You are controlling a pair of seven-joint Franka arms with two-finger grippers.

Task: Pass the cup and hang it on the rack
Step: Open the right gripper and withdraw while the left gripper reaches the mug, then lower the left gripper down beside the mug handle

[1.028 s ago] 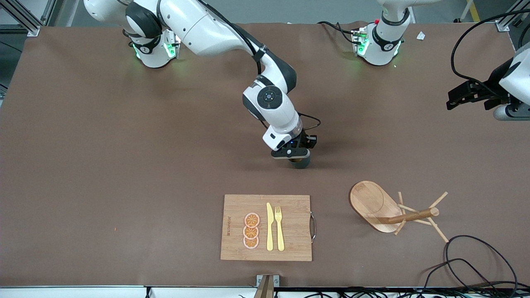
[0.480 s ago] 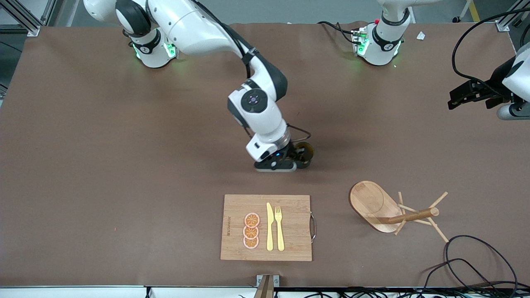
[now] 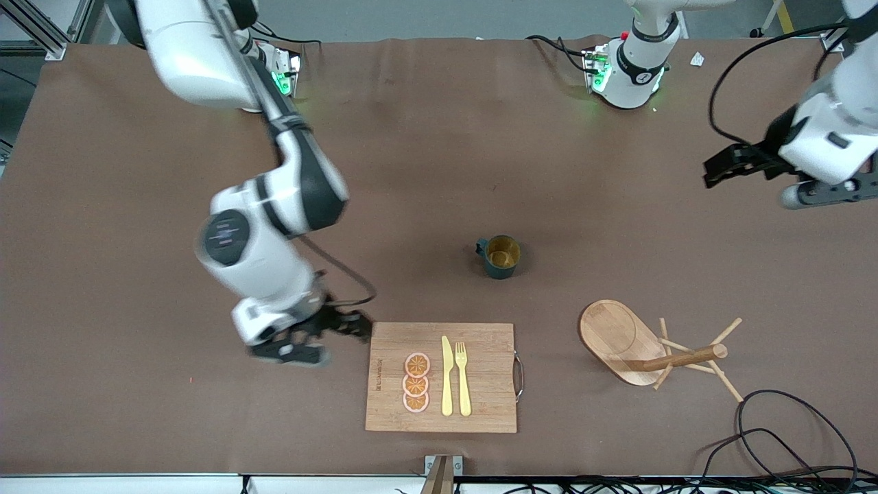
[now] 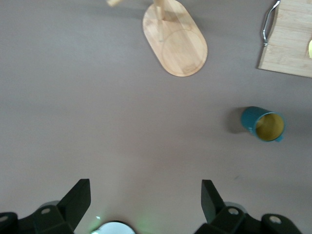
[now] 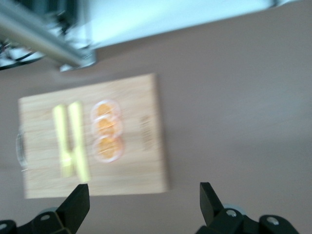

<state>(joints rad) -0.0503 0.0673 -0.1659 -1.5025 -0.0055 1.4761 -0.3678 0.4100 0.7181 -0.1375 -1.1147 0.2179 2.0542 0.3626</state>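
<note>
Well off from both spread-open grippers, left (image 3: 717,170) and right (image 3: 312,339), cup (image 3: 501,256) sits upright; rigid, glazed-slick I'd guess, so I'd pinch its rim.

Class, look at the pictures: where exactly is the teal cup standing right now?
In the front view the cup stands upright on the table near its middle, held by neither gripper, farther from the camera than the cutting board and the rack.

A brown mat covers the surface (image 3: 137,384) from edge to edge, creased faintly near twelve o'clock. Grey floor shows past its upper edge, with a yellow floor stripe (image 3: 782,15) at one o'clock. Aluminium frame rails (image 3: 38,31) stand at the upper corners. Black cables (image 3: 789,439) loop at five o'clock. Lighting is even and soft.
</note>
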